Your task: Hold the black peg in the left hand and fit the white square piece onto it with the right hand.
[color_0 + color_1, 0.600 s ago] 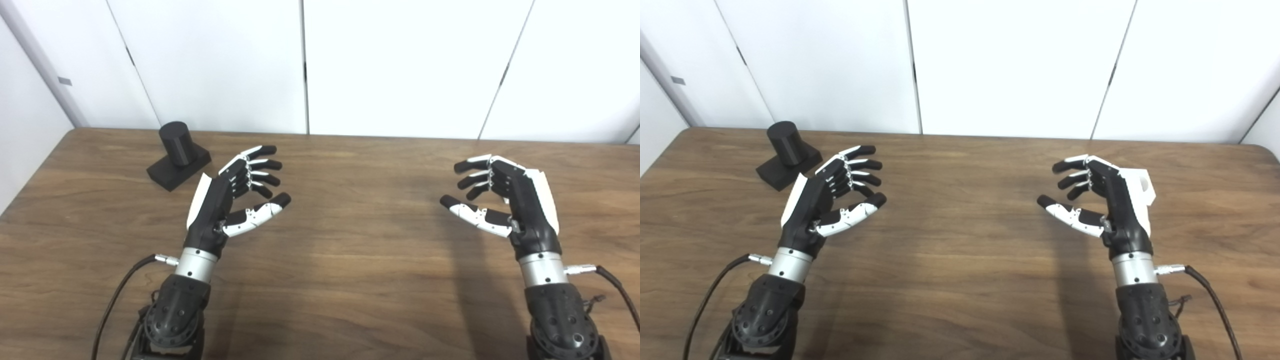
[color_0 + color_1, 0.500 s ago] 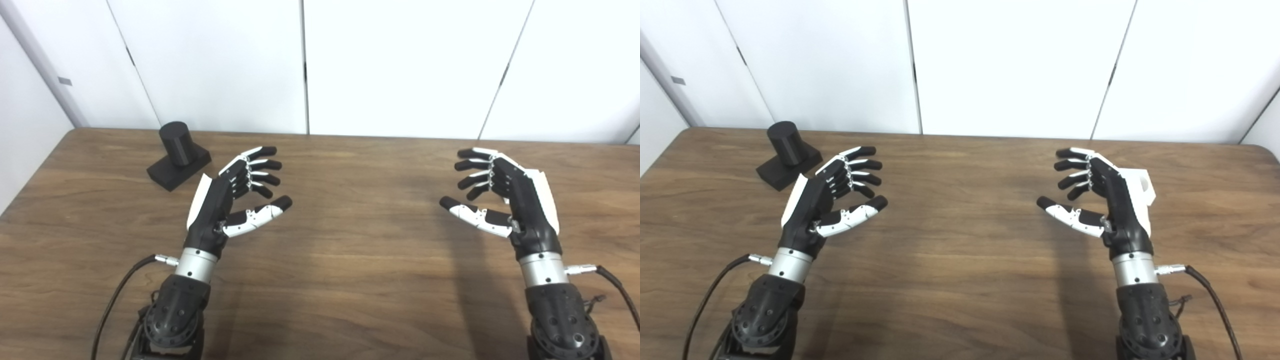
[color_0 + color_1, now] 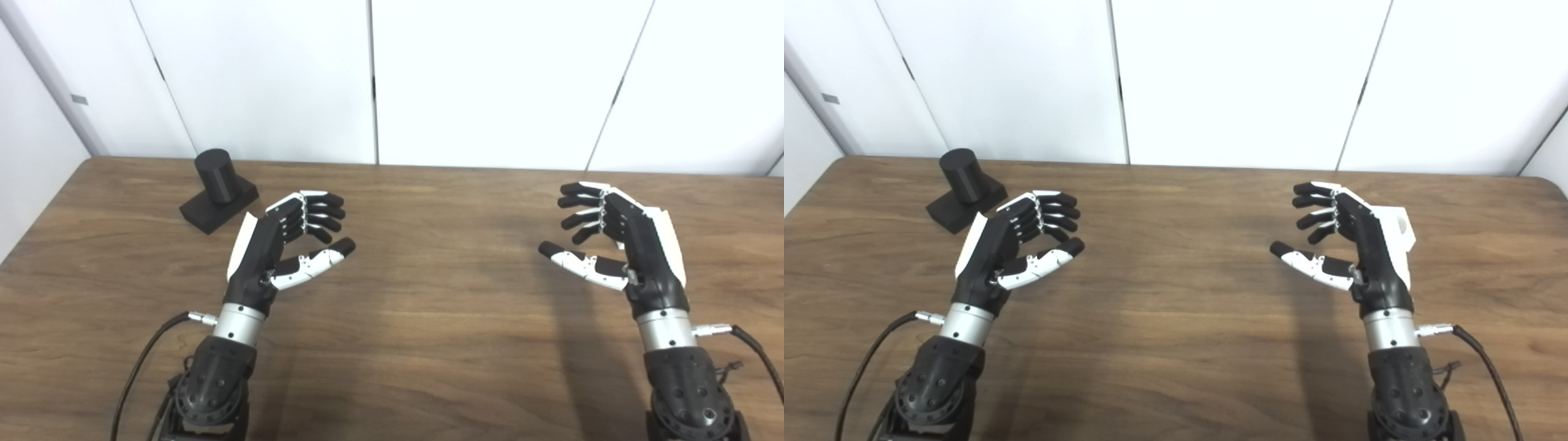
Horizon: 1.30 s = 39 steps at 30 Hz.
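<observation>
— Since nothing here is a box or bowl, what sits on the table [image 3: 404, 343]?

— Up in the upper left of the picture stands the black peg [image 3: 215, 176]. It is a round post, upright on a flat black base [image 3: 211, 209]. Nothing is on it.

— And the hand next to it?

— That is the left hand [image 3: 278, 245], a bit lower and to the right of the peg, near it but not touching. Its arm comes up from the bottom left. The fingers [image 3: 318, 211] are bent a little and point to the right, with the thumb [image 3: 315, 260] sticking out under them. They are apart and hold nothing.

— What about the right side?

— The right hand [image 3: 1350, 242] is up over the table, well apart from the left one. Its fingers point left, spread, holding nothing.

— Where is the white square piece [image 3: 1399, 229]?

— Just behind the right hand, on the table at the middle right. It has a round hole. I cannot tell if the hand touches it.
</observation>
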Available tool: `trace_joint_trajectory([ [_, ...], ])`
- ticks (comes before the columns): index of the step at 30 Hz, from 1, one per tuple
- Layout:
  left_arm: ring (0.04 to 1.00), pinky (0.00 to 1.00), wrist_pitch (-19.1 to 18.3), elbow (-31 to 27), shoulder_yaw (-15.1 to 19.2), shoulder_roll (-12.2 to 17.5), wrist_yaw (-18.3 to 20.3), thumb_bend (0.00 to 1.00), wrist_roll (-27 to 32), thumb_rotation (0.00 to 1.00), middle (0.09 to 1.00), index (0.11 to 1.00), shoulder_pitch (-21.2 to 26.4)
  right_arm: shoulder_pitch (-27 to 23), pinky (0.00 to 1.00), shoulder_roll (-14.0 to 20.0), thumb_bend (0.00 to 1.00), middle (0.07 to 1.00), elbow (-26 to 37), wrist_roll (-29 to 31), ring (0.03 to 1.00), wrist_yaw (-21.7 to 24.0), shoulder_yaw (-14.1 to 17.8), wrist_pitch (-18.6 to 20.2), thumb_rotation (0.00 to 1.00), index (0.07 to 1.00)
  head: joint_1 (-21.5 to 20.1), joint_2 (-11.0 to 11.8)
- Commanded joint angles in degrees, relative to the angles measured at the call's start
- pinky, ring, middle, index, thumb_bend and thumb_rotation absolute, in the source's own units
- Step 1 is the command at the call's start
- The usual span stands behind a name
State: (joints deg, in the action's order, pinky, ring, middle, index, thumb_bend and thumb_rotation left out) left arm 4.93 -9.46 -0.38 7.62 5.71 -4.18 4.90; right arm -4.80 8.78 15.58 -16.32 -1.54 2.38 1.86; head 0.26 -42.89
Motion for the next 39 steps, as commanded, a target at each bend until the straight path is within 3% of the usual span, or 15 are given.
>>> trace_joint_trajectory([
  [1,0.593,0.51,2.25,-0.58,0.32,0.34,-0.16,0.79,0.94,0.26,0.638,0.643,1.83,-1.32,0.41,0.2,0.58,0.644,1.43,0.25,0.543,-0.72,0.35,-1.81,0.05,0.671,1.05,0.15],
  [15,0.58,0.49,1.15,-0.43,-2.35,-2.55,-1.64,0.75,-3.24,0.26,0.655,0.698,1.68,-0.59,0.42,2.23,0.54,0.672,0.98,3.24,0.551,0.22,1.97,-2.06,0.0,0.686,15.49,2.77],
  [25,0.59,0.49,1.17,-0.52,-3.12,-3.25,-2.39,0.68,-6.74,0.18,0.654,0.69,1.65,-0.13,0.46,2.16,0.5,0.689,4.82,5.77,0.576,1.28,2.34,3.77,0.0,0.7,17.35,4.01],
  [39,0.6,0.5,0.02,-1.2,-2.8,-3.62,-1.77,0.71,-5.26,0.2,0.664,0.681,0.9,0.16,0.44,2.36,0.48,0.684,5.54,5.74,0.568,1.64,1.47,4.02,0.0,0.685,17.79,6.51],
])
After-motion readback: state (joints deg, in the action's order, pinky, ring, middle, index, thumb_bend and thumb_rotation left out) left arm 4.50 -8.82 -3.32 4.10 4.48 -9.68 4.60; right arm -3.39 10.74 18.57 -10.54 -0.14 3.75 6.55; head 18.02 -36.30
